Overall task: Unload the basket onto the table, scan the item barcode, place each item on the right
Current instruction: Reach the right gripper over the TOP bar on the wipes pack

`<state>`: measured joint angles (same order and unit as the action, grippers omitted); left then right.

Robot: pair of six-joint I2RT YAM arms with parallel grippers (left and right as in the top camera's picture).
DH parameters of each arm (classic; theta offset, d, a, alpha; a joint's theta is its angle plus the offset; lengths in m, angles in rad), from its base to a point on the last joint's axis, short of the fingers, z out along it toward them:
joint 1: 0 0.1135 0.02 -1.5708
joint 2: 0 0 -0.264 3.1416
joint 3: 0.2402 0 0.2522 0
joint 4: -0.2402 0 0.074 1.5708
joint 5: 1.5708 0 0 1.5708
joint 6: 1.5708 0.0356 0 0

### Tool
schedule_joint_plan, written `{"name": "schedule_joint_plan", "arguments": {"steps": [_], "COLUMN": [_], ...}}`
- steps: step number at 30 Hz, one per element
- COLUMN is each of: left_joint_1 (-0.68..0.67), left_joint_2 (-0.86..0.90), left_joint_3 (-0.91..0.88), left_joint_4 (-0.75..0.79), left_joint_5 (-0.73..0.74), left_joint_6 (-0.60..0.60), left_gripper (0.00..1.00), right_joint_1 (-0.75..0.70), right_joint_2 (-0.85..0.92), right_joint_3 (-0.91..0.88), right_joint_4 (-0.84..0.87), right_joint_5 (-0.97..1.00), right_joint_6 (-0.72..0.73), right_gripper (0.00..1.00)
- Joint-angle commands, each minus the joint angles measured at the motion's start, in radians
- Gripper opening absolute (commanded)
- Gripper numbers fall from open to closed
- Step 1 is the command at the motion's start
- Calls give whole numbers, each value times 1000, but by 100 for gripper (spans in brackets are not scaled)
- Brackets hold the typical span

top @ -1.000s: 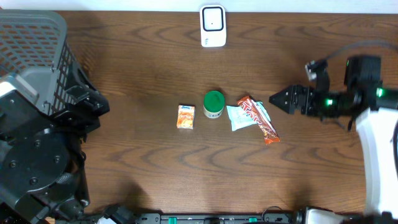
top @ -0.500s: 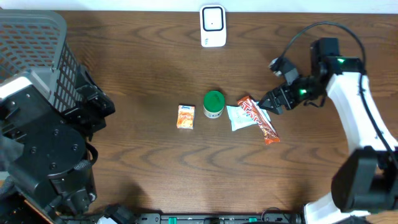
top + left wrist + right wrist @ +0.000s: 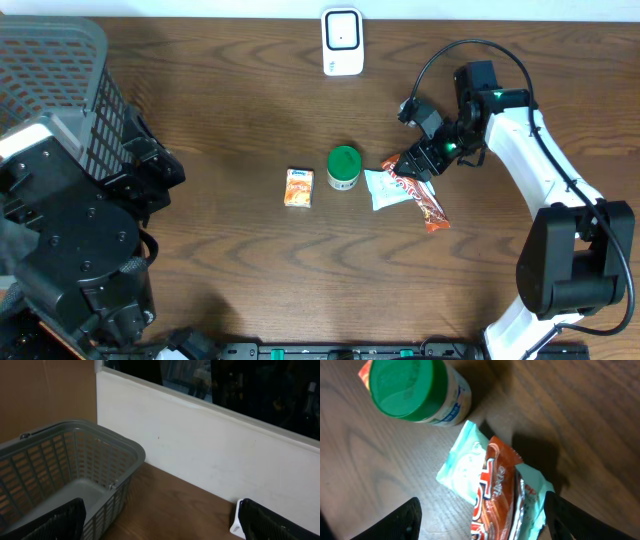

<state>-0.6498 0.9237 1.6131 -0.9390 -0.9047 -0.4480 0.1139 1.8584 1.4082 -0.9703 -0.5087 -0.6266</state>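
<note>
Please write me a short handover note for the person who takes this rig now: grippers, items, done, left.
Left gripper: open, empty, near the basket.
Right gripper: fingers open, astride the top end of the red snack bar, not yet closed on it.
Bar lies on the pale packet, beside the green-lid jar; white scanner at the far edge.
Done: approach. To do: grasp, lift, scan.

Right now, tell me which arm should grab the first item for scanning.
Right. The right claw hangs open directly over the red snack wrapper, straddling it. The left claw sits far off beside the basket, facing the wall.
</note>
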Motion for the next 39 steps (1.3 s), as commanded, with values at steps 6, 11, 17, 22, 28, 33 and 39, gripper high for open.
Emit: {"name": "schedule_joint_plan", "arguments": {"steps": [6, 11, 17, 22, 28, 33, 39], "left_joint_1": [3, 3, 3, 3, 3, 3, 3], "left_joint_2": [2, 2, 2, 2, 2, 2, 1], "left_joint_3": [-1, -1, -1, -1, -1, -1, -1], "left_joint_4": [-3, -3, -23, -29, -29, -29, -33], "left_joint_5": [-24, -24, -25, -25, -25, -25, -26], "left_joint_6": [-5, -5, -5, -5, -5, -5, -5], "left_gripper": [98, 98, 98, 98, 98, 98, 98], "right_joint_1": [8, 18, 19, 19, 19, 19, 19], "right_joint_2": [18, 66, 129, 146, 146, 143, 143], "right_joint_3": [16, 16, 16, 16, 19, 58, 151], "right_joint_4": [45, 44, 45, 60, 66, 29, -68], "right_joint_5": [28, 26, -5, -5, -5, -4, 109], "right_joint_6": [-18, -18, -18, -18, -9, 5, 82], "right_gripper": [78, 68, 61, 48, 10, 1, 1]}}
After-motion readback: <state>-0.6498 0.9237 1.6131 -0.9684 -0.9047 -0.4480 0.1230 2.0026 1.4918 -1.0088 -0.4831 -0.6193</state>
